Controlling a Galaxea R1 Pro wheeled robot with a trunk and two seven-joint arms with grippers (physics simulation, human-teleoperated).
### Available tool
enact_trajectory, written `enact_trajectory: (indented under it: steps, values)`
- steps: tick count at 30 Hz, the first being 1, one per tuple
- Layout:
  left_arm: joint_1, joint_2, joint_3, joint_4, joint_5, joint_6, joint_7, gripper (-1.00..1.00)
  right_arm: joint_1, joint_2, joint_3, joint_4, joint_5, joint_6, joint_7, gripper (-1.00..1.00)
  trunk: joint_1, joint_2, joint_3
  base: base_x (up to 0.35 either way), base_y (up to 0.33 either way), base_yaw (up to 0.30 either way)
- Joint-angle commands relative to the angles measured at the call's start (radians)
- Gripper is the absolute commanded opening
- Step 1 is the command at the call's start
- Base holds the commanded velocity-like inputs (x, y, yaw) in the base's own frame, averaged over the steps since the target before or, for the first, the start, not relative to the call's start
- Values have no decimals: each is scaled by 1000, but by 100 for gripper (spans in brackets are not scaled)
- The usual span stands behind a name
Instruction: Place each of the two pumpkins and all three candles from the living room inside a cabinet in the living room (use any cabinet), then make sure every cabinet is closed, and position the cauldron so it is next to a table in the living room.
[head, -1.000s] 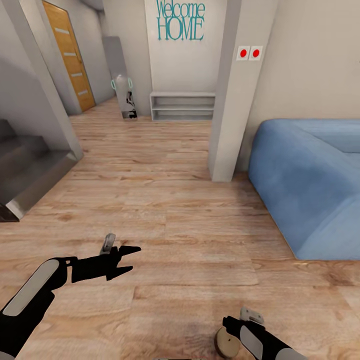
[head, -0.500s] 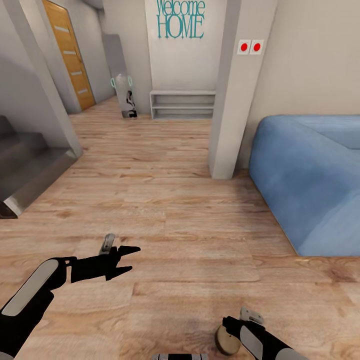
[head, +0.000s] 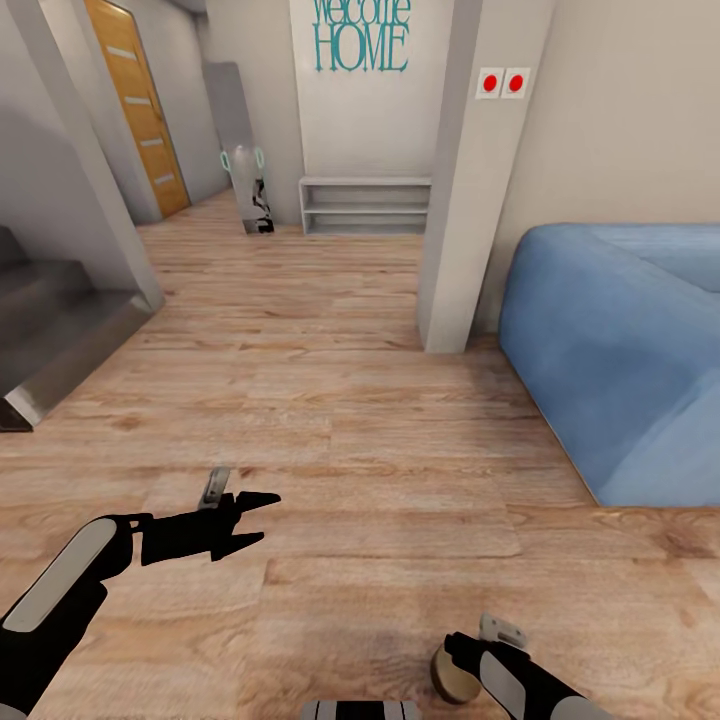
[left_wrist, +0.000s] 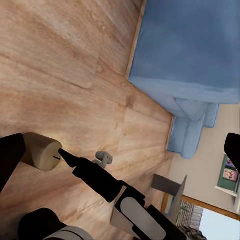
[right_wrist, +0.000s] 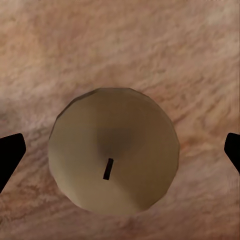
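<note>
The right arm is over a candle (head: 453, 678) standing upright on the wooden floor (head: 380, 440), at the near right of the head view. The right wrist camera looks straight down onto its round top, with the short dark wick a little off the middle. The right gripper (right_wrist: 120, 150) has its jaws spread wide, one dark tip well out on each side of the candle and neither touching it. So the candle lies squarely between the jaws and below them, its long axis pointing up at the wrist. Judging by that, a straight drop and a squeeze across the round side is what the next move needs.

The left gripper (head: 258, 518) hangs out over bare floor at the near left, jaws parted and holding nothing, well apart from the candle. The right arm is plainly the nearer one.

Away from the arms, a blue sofa (head: 620, 350) sits to the right, a white pillar (head: 465, 200) stands beside it, and a low grey shelf (head: 365, 208) lies against the far wall
</note>
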Motion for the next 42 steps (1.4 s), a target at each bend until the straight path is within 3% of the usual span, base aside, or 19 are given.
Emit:
enact_trajectory:
  steps: [1, 7, 32, 42]
  values:
    - [-1, 1, -1, -1, 11, 0, 10, 100, 0, -1, 8, -3, 1, 5, -7, 100, 0, 0, -1, 0, 0, 0]
    - [-1, 1, -1, -1, 11, 0, 10, 100, 0, -1, 7, -2, 54, 5, -8, 100, 0, 0, -1, 0, 0, 0]
    - [-1, 1, 0, 1, 11, 0, 10, 100, 0, -1, 5, -2, 65, 4, -9, 100, 0, 0, -1, 0, 28, 0]
    - [-1, 1, 0, 0, 11, 0, 9, 100, 0, -1, 5, -4, 65, 3, -9, 100, 4, -3, -39, 0, 0, 0]
